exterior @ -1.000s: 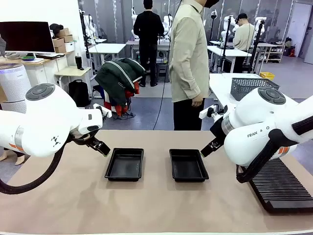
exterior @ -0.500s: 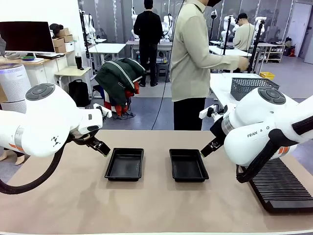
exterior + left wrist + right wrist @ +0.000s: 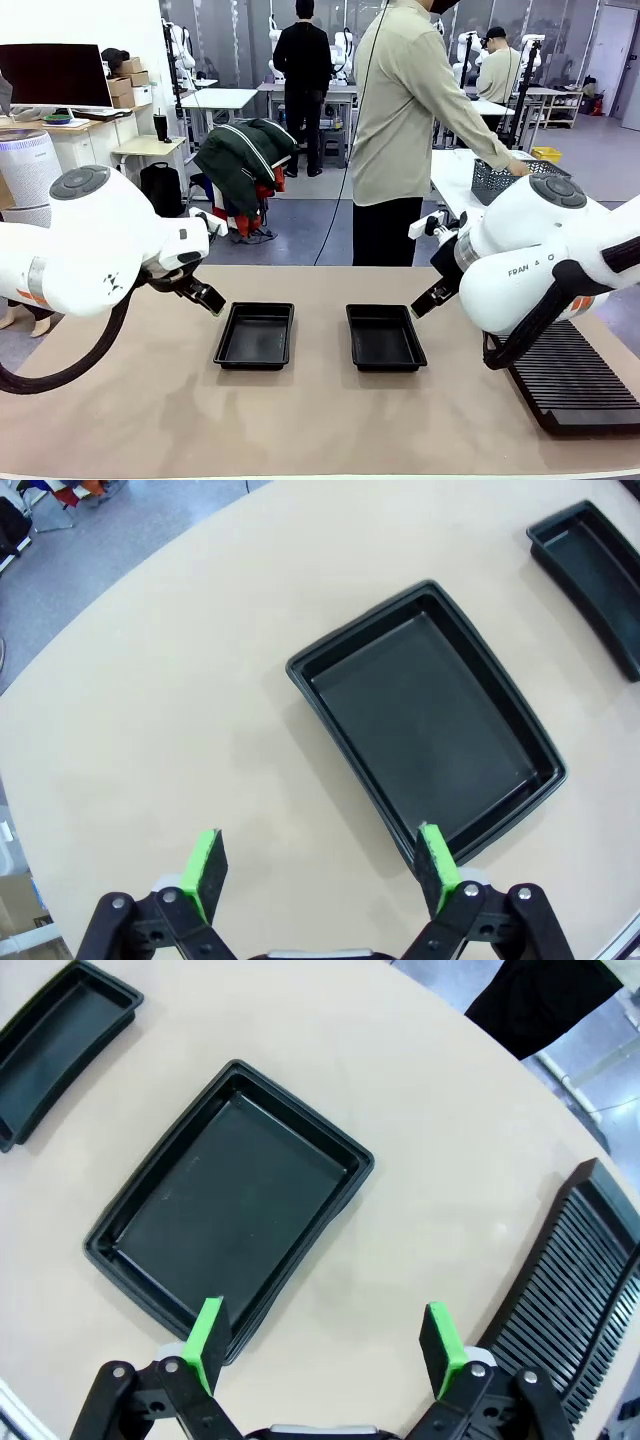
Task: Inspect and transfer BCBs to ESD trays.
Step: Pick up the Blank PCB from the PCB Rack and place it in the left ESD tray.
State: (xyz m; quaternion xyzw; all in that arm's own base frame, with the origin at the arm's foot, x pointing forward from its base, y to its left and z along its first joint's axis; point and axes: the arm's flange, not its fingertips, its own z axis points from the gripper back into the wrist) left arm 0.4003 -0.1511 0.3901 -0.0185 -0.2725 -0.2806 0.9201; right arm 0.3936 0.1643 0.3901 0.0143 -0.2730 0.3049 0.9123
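Front view: two shallow black plastic ESD trays with flared rims sit side by side mid-bench, the left tray (image 3: pixel 255 335) and the right tray (image 3: pixel 384 337). Both have bare floors, and their long axes run from the robot's side toward the person. The left gripper (image 3: pixel 202 294) hovers just outside the left tray's far left corner. The right gripper (image 3: pixel 428 296) mirrors it at the right tray's far right corner. So each arm is nearest its own tray, with the trays lying inward from the fingers.

From the left wrist, the fingers (image 3: pixel 207 865) are spread wide and hold nothing. The tray runs diagonally ahead, and its near corner sits under one green pad. The right wrist view matches: fingers (image 3: pixel 437 1338) wide apart and empty, smooth glossy tray angled ahead, rounded corners clear.

Across the beige bench (image 3: pixel 300 420), the person's hand (image 3: pixel 520 167) reaches into a grey wire-mesh basket (image 3: pixel 500 182) on the far white table. The boards likely come from there, handed in over the trays. A long black ribbed rack (image 3: pixel 575 385) lies at the right edge, well apart from the right tray.
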